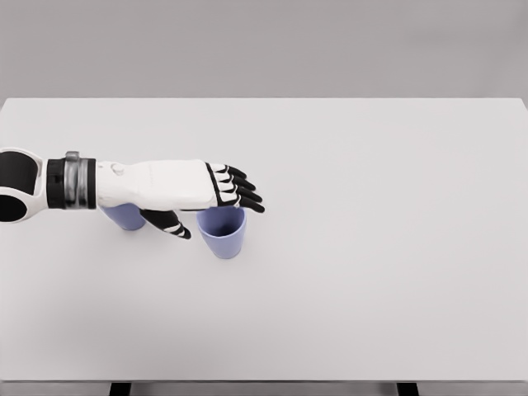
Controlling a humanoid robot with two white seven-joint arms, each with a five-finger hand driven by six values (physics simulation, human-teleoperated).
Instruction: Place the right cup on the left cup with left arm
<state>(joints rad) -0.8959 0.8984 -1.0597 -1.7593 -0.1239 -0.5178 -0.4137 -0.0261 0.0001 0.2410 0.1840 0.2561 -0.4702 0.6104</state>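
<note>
table (371, 247): white, flat, fills most of the view; far edge runs straight across the upper part; near edge at the bottom with two dark legs showing below it; grey backdrop behind

left arm (49, 181): enters from the left edge, lies roughly level over the left half of the table; white shell, black joint at the edge, grey metal band at the wrist

left hand (186, 190): white back facing up, black fingers (243, 188) stretched out to the right and slightly fanned; thumb (169, 223) black with white segments, pointing down and right under the palm; hand loosely spread, nothing gripped; fingertips sit over the far rim of the right cup; cannot tell if they touch it; thumb just left of that cup, gap visible between them

right cup (223, 237): blue-lilac, upright, open top, tapers toward the base; stands on the table left of centre, near side of the hand; upper far rim partly covered by the fingers; not lifted

left cup (125, 217): same blue-lilac colour; mostly hidden under the wrist and palm, only the lower body shows; stands on the table left of the right cup, the two apart, thumb between them

right arm: not seen
</note>
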